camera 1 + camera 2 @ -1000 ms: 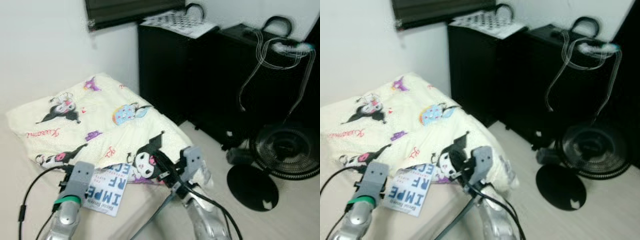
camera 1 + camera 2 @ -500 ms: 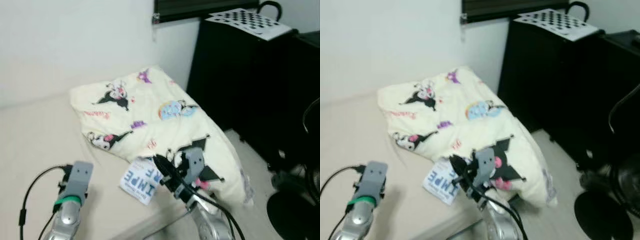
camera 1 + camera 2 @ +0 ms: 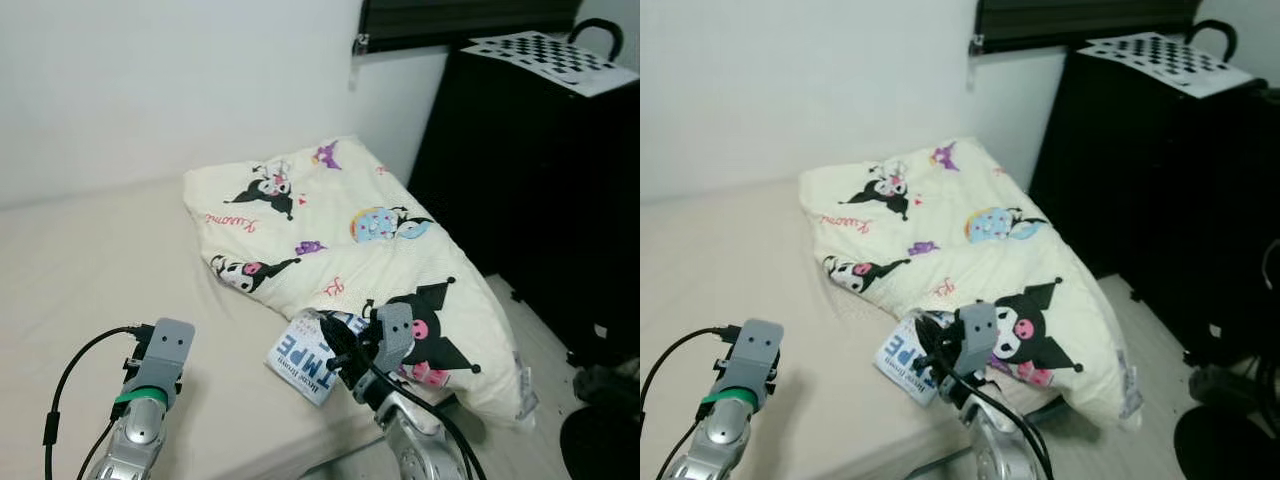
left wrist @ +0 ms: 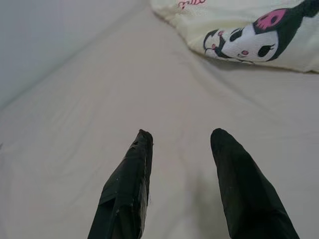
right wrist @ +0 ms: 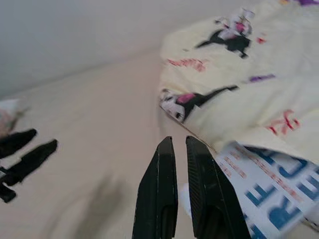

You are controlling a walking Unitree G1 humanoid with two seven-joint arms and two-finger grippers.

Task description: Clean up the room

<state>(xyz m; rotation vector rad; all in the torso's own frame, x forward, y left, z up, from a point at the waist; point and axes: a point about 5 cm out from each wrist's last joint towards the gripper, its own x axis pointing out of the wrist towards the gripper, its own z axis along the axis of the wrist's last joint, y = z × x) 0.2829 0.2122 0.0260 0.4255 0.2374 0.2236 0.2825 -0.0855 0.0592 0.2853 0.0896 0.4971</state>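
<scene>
Blanket (image 3: 350, 240) now sits centre frame after the camera swung left; right gripper (image 5: 178, 142) nearly closed, empty; left gripper (image 4: 182, 139) wide, idle.

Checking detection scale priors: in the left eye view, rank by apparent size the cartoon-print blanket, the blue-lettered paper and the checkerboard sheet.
1. Cartoon-print blanket, largest by far.
2. Checkerboard sheet on the black cabinet; at the frame edge and farther away, so uncertain.
3. Blue-lettered paper, partly tucked under the blanket and hidden by the right gripper; close to 2.
</scene>
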